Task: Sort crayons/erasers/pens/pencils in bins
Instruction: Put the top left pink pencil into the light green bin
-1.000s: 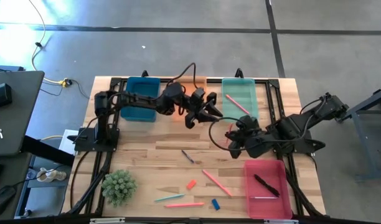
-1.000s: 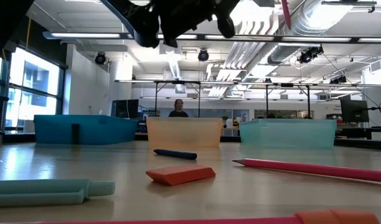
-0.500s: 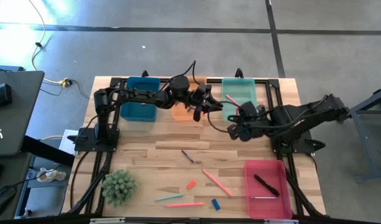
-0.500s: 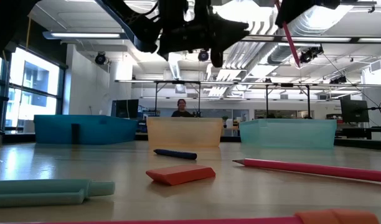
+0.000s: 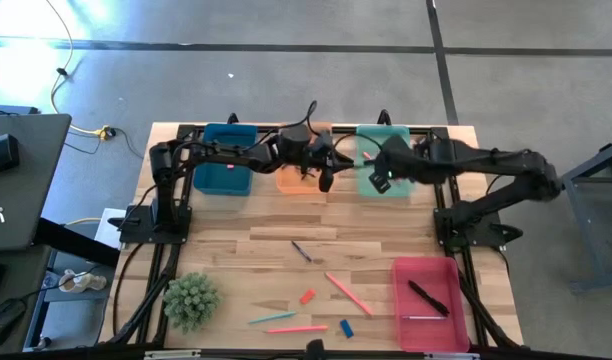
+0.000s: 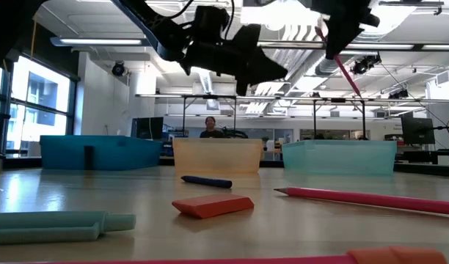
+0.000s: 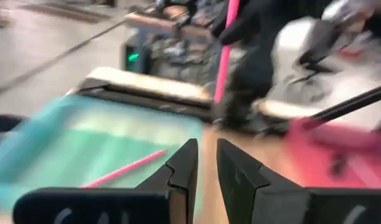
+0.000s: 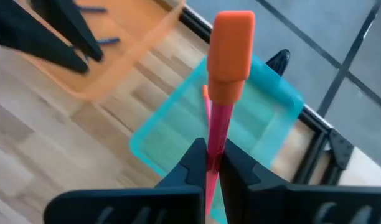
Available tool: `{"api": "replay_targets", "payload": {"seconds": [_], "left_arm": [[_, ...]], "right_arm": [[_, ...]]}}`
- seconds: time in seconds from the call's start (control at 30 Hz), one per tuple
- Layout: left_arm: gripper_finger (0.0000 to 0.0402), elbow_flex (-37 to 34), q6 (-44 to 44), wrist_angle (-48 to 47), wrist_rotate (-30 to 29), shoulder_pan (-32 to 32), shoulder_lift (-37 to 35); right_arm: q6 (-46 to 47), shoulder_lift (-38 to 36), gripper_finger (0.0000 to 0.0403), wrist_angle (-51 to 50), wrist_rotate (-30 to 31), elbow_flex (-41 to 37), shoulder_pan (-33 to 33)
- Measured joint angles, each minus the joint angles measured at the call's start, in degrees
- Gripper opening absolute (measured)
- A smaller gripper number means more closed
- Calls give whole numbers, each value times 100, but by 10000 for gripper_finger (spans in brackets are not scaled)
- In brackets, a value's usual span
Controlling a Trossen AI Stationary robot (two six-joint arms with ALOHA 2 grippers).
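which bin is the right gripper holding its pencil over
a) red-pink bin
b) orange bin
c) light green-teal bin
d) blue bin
c: the right gripper is shut on a pink pencil and the right wrist view shows the light green-teal bin right below it; the high view puts that gripper at the same bin.
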Motion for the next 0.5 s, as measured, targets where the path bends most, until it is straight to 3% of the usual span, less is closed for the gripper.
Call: {"api": "replay_targets", "payload": {"seconds": [0.2, 0.5], "left_arm": [[38, 2, 1057, -940, -1036, -49, -355], [34, 2, 1069, -1791, -1060, 56, -1115]], "right_arm": [[-1394, -2, 7, 399, -856, 0, -1135], [-2570, 108, 7, 1348, -1721, 0, -2365]]}}
